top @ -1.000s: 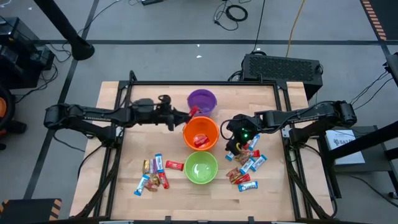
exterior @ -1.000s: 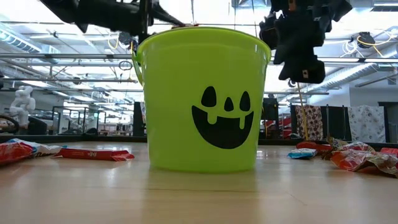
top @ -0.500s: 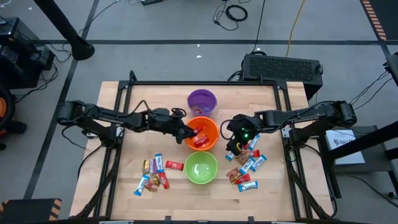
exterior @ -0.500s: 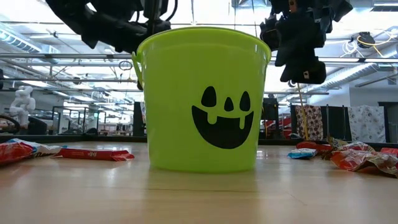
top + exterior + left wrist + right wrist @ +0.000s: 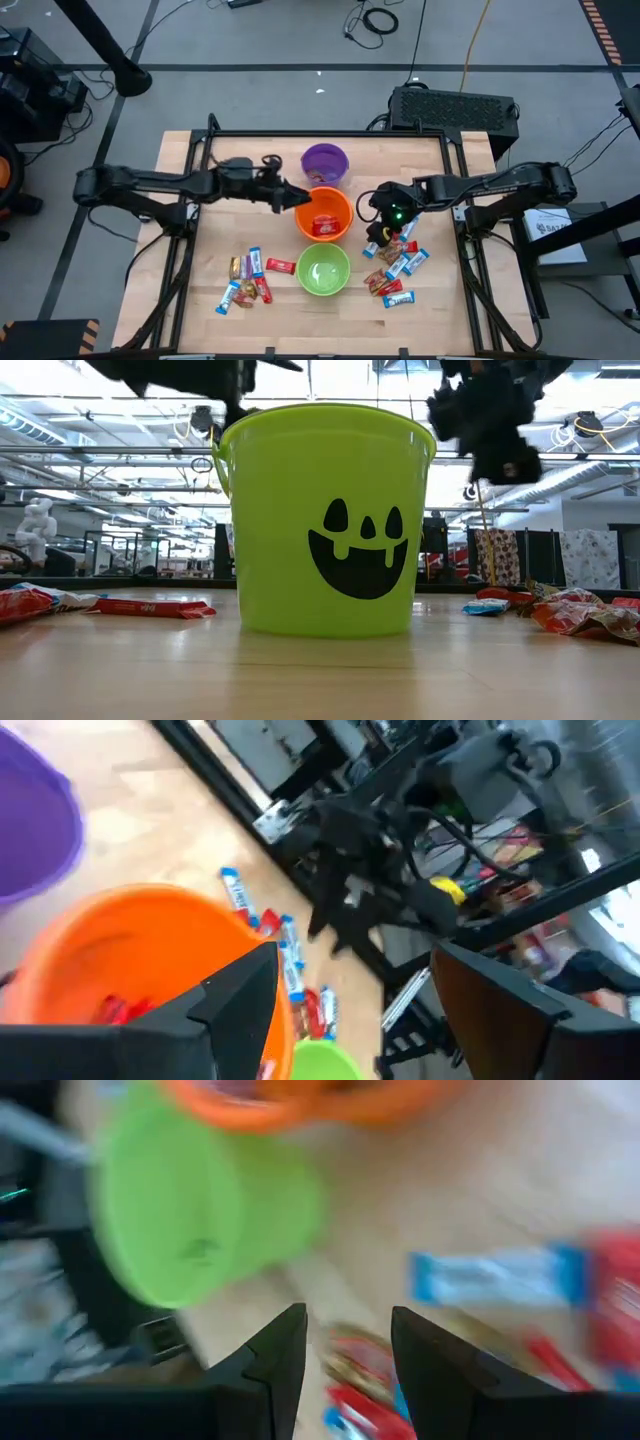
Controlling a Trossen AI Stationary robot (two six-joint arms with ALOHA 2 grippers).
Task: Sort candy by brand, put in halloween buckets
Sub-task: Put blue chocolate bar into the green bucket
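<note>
Three halloween buckets stand in a row down the table's middle: purple (image 5: 325, 162) farthest, orange (image 5: 323, 214) in the middle, green (image 5: 322, 269) nearest. Red candy (image 5: 323, 226) lies in the orange bucket. My left gripper (image 5: 298, 198) hovers open at the orange bucket's left rim (image 5: 120, 920), with nothing between its fingers. My right gripper (image 5: 383, 232) hangs above the right candy pile (image 5: 400, 268), part open, with no candy in it. My right gripper has nothing between its two fingers (image 5: 275, 1365). The fingers slant downward from the table's right side. A brown-orange wrapped candy lies in the pile below.
More candy lies on the table near the front left (image 5: 248, 280), with one red bar (image 5: 280, 266) beside the green bucket. A black frame rail (image 5: 330, 132) runs along the table's far edge. In the low view the green bucket (image 5: 325, 520) hides the other two.
My left gripper carried a red candy from beside the purple bucket out over the orange bucket, opened and let it fall in. It then drew back toward the table's left edge and stays open. My right gripper has rolled a little in place.
</note>
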